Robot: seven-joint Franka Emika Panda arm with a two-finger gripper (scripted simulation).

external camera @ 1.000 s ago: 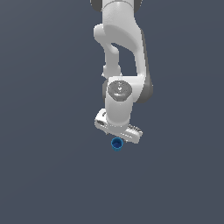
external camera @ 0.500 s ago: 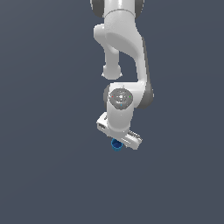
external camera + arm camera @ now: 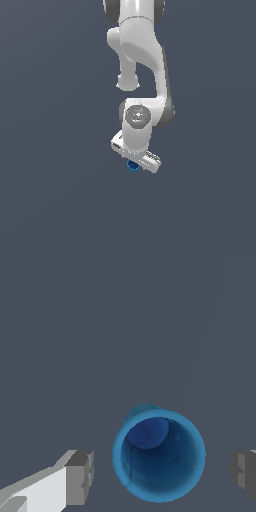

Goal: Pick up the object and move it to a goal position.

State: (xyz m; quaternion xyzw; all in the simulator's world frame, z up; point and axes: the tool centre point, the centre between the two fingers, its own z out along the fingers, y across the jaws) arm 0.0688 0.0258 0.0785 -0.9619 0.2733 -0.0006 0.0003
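The object is a small blue tapered cup (image 3: 159, 455) with a round rim, standing upright with its mouth facing the wrist camera. In the wrist view it sits between the two grey fingertips (image 3: 80, 477) of my gripper (image 3: 162, 473), with a gap on each side, so the gripper is open and not touching it. In the exterior view the white arm hangs down over the cup (image 3: 133, 166), and the gripper (image 3: 134, 161) covers only the cup's upper edge, with most of the blue showing below the hand.
A plain dark grey floor (image 3: 55, 200) fills both views. No other objects or edges show.
The hand has come down over the cup, hiding more of it in the exterior view. The cup itself has not moved.
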